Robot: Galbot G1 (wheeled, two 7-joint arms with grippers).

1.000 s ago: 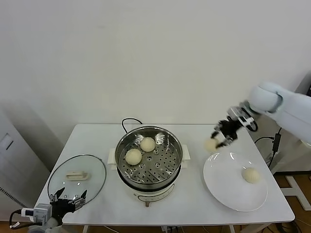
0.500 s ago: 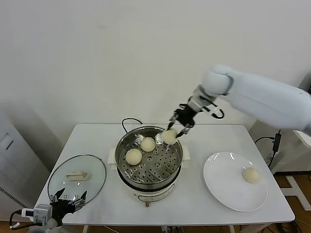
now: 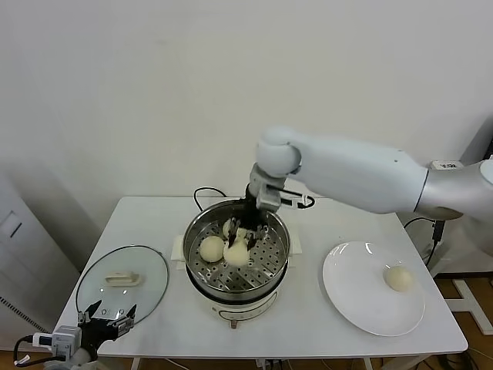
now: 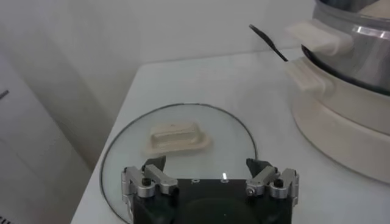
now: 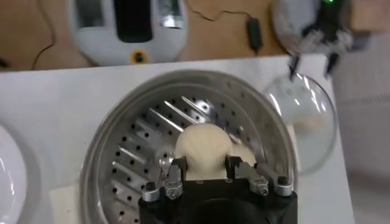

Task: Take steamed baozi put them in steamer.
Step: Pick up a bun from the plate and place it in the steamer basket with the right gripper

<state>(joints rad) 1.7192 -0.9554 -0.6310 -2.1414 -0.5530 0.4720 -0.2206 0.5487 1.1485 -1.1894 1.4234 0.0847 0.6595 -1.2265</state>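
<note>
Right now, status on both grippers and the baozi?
Right gripper shut on held baozi, above steamer tray. Left gripper open, parked by glass lid. One baozi left on plate. Nothing obstructing.

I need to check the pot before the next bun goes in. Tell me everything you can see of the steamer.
The steamer is a round, shiny steel pot with a perforated tray inside, sitting upright on a white base at the middle of the table. Pale side handles stick out and a black cord runs from behind it. Its lid is off. Baozi lie on the tray, and the right gripper is above it, shut on a baozi. The glass lid lies apart, to its left.
</note>
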